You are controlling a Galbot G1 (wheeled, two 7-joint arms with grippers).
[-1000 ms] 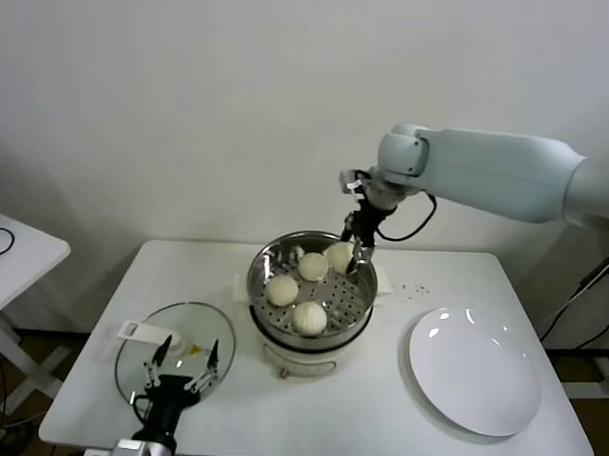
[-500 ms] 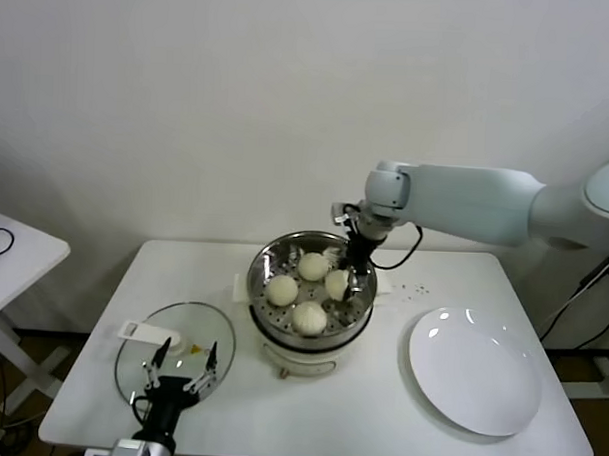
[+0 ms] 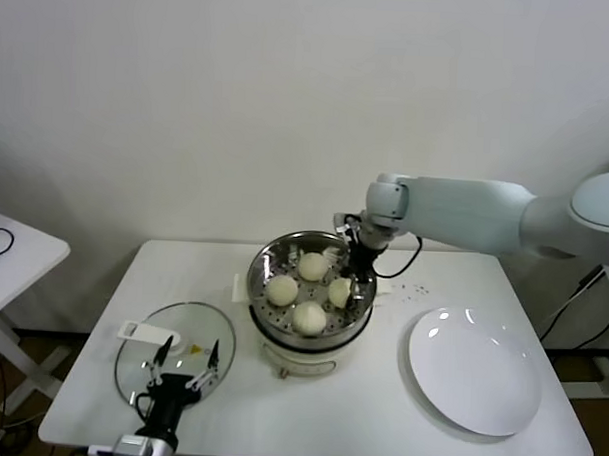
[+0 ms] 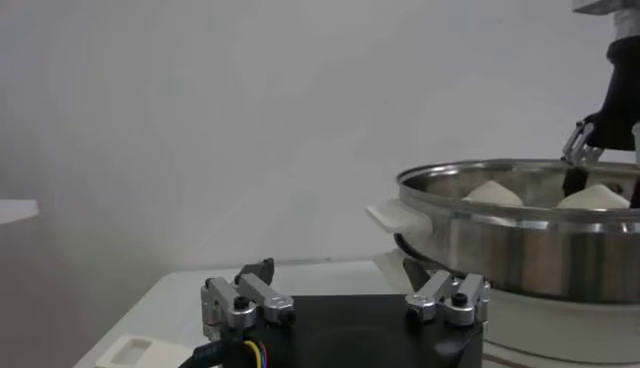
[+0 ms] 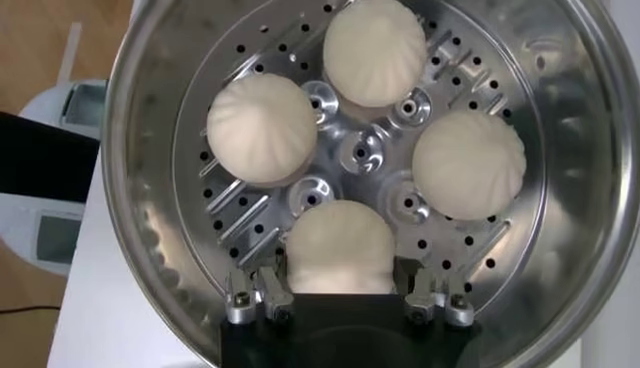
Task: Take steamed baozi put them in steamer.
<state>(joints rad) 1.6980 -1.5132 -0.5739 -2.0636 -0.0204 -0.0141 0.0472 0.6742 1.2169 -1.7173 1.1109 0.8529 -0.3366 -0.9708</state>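
Reaching down into the steamer [image 3: 309, 288], the right gripper [image 3: 355, 280] holds one steamed baozi [image 3: 339, 291] between its two fingers, at the side of the steamer nearest the white plate [image 3: 475, 370]. The wrist view shows this bun [image 5: 340, 247] squeezed between the finger pads [image 5: 266, 292], sitting low on the tray with holes in it. The jaws are held wide apart by the bun. Three more buns lie on the tray inside the steamer: one at the far side [image 3: 312, 266], one at the side away from the plate [image 3: 281, 289], and one at the near side [image 3: 307, 317]. All four buns are round and off-white, and they sit close together in a ring without piling up. The steamer is a shiny metal pot on a cream base, and it stands in the middle of the white table [image 3: 378, 421]. The white plate lies on the table to one side of the steamer, with nothing on it. On the other side of the steamer lies a round glass lid [image 3: 175, 352] with a white handle. The left gripper [image 3: 184, 372] hangs low over the near edge of that lid, well apart from the steamer. Its two fingers stand open, and nothing is between them.
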